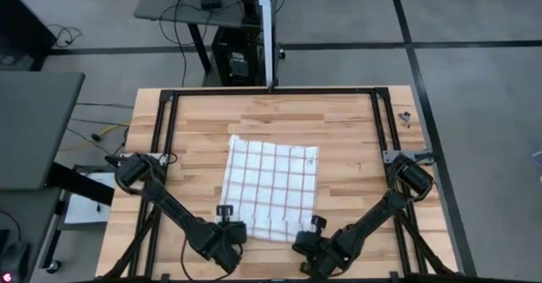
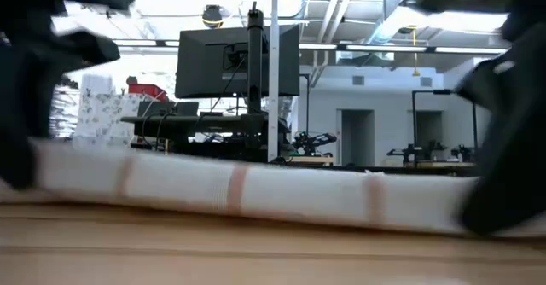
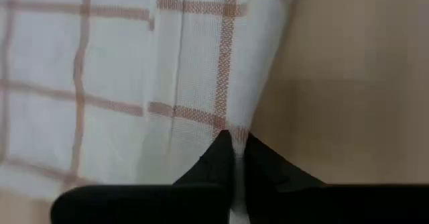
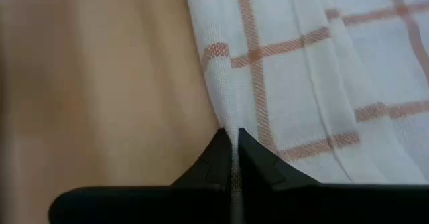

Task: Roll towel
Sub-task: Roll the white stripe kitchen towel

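The towel, white with a grid of thin reddish-brown lines, lies spread on the middle of the wooden table. My left gripper is shut at its near left corner and my right gripper is shut at its near right corner. In the low view the towel's near edge runs as a pale band between the two dark grippers at the picture's sides. Each wrist view shows the cloth narrowing into that arm's shut fingertips. My left gripper pinches the towel's near left corner between its two fingertips, coming steeply from above. The cloth runs up gathered into the fingers; the rest of the towel lies on the table. My right gripper pinches the towel's near right corner between its two fingertips, slanting down from the near side. The cloth draws into a narrow pleat at the fingers; the towel beyond lies flat on the table.
A black frame runs along the table's far edge and both sides. Bare wood lies left, right and beyond the towel. Behind the table stand a monitor on a post and desks.
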`<state>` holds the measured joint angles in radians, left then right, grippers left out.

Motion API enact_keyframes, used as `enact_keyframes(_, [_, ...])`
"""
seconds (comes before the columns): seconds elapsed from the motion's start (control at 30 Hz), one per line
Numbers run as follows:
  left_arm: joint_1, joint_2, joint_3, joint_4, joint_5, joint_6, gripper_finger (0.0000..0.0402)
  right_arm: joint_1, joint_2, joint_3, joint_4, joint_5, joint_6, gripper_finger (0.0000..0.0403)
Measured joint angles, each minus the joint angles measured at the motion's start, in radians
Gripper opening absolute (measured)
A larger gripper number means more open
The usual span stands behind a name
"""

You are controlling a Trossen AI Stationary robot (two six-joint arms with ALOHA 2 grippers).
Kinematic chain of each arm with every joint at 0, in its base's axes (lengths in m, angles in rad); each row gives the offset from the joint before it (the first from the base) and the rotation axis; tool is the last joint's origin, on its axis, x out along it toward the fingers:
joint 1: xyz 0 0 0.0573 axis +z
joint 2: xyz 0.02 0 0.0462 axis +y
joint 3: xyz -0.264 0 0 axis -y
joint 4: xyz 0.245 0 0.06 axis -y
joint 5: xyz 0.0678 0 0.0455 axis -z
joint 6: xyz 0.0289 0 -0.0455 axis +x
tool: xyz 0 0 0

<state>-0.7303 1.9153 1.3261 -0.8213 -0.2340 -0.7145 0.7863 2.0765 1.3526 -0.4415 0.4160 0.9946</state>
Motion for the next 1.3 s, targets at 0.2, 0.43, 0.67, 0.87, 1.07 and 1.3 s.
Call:
enact_keyframes(0.2, [0.022, -0.108, -0.090, 0.181, 0.238, -0.054, 0.0000, 0.001, -0.006, 0.002, 0.205, -0.235, -0.004, 0.0001])
enact_keyframes(0.43, [0.060, -0.240, -0.285, 0.373, 0.354, -0.126, 0.0000, -0.038, -0.077, -0.060, 0.285, -0.353, 0.005, 0.0000])
enact_keyframes(0.67, [0.165, -0.353, -0.374, 0.417, 0.394, -0.044, 0.0000, -0.093, -0.253, -0.291, 0.421, -0.355, 0.075, 0.0000])
enact_keyframes(0.87, [0.263, -0.364, -0.427, 0.419, 0.405, 0.068, 0.0000, -0.167, -0.323, -0.391, 0.444, -0.380, 0.075, 0.0000])
enact_keyframes(1.07, [0.304, -0.364, -0.498, 0.450, 0.400, 0.094, 0.0000, -0.218, -0.304, -0.428, 0.452, -0.378, 0.071, 0.0000])
enact_keyframes(1.3, [0.312, -0.360, -0.513, 0.464, 0.394, 0.119, 0.0000, -0.269, -0.288, -0.442, 0.439, -0.386, 0.024, 0.0000])
